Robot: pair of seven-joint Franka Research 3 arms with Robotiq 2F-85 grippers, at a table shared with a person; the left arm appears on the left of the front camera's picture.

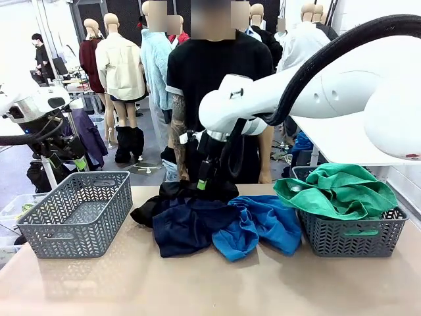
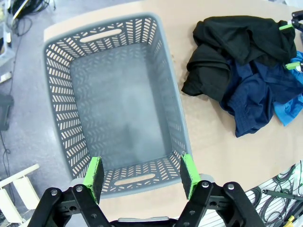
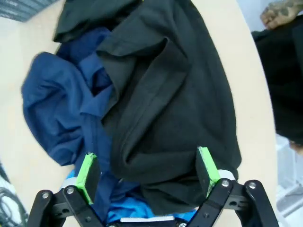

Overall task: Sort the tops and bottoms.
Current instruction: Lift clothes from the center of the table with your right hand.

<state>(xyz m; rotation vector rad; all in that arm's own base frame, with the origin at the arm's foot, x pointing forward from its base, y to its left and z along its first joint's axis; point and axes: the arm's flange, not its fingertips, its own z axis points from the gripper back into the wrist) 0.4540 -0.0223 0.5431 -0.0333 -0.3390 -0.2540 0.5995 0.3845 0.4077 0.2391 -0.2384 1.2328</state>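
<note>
Right claw (image 3: 147, 166) is wide open and empty over the black garment (image 3: 175, 94), heaped on the navy one (image 3: 57, 109) on the table (image 3: 19, 52). I'd drop straight and pinch one black fold only (navy's underneath). Left claw (image 2: 142, 172) is open and empty above the grey basket (image 2: 61, 118).

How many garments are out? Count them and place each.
4: emerald green garment in the right basket; black garment, navy garment and bright blue garment piled mid-table. Others may be hidden.

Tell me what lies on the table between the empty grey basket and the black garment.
Nothing. In the left wrist view, a strip of bare tabletop separates the empty grey basket from the black garment.
</note>
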